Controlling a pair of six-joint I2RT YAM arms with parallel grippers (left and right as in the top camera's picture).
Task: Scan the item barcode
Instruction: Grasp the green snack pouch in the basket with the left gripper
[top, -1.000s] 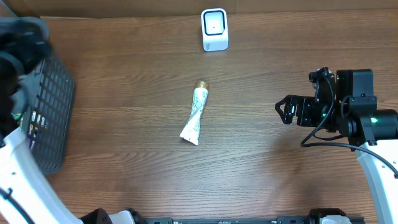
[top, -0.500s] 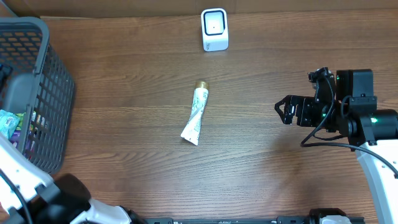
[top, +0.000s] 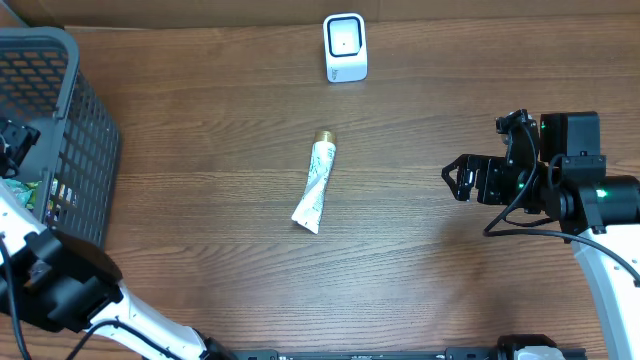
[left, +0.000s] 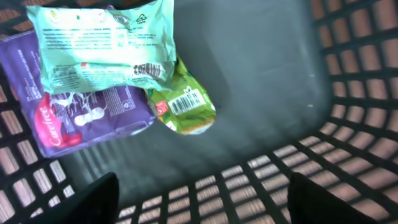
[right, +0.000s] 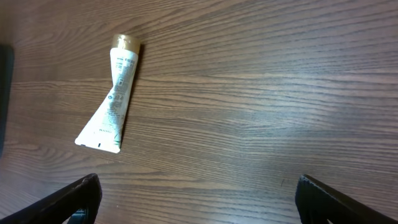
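surface: dark wood-grain table (top: 200, 250) | light: even, soft

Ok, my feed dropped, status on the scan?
Left fingers open, over basket, empty. Right fingers open, empty. Tube flat on table, untouched. Nothing between tube and scanner.

Purple pack (left: 87, 115) in basket (left: 354, 81): brand "Carefree" along its edge. Green pouch (left: 183, 107): barcode label. Mint pack (left: 102, 43), tube (right: 113, 99): print illegible.
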